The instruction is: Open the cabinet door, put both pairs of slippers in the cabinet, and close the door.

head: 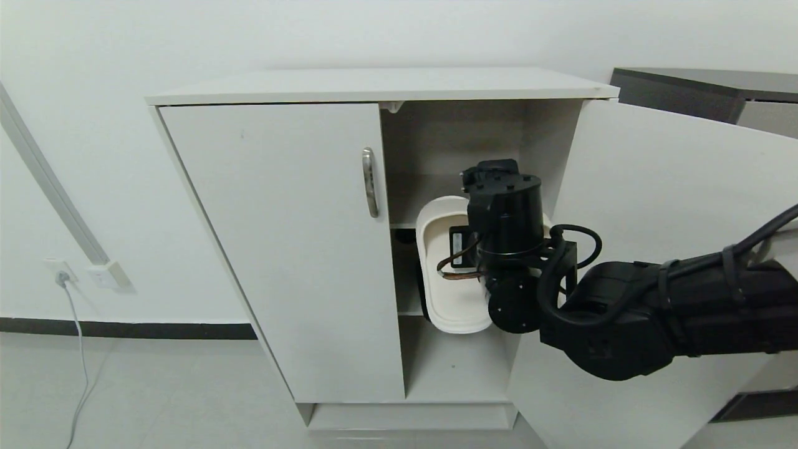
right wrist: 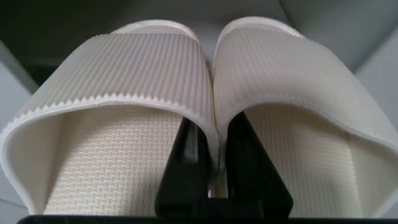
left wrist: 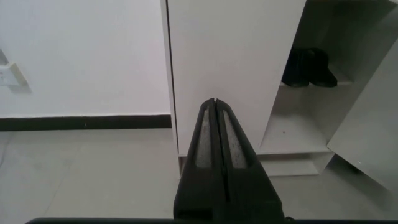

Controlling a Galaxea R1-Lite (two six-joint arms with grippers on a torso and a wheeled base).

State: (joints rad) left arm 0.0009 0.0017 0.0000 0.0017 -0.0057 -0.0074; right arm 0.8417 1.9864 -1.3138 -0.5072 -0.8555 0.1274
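Locate the cream slippers (head: 452,293) first: the pair is held side by side, upright, in the open right half of the cabinet (head: 374,84), level with the shelves and just beside the free edge of the closed left door (head: 280,237). You can tell from the head view that the pair hangs clear of the shelf. In the right wrist view, the right gripper (right wrist: 214,155) has one of its fingers (right wrist: 186,168) inside each slipper, pinching the two adjoining inner walls together. The black slippers (left wrist: 309,67) already lie on a shelf (left wrist: 311,85) inside, above the cabinet's bottom board (left wrist: 292,134), near the shelf's front edge. The right door (head: 654,187) stands swung wide open, beside the right arm. The left door's handle (head: 370,182) is untouched. The left gripper (left wrist: 214,134) hangs outside the cabinet, above the floor (left wrist: 93,168), with its fingers pressed together on nothing. Judge progress as follows: the door is open and one pair is stowed, so the task is past its midpoint. Left to do: set the cream pair down on a shelf, release it, draw the right arm out of the opening, and swing the right door shut. Note that the arm occupies the opening, so the door cannot close until the arm is clear.
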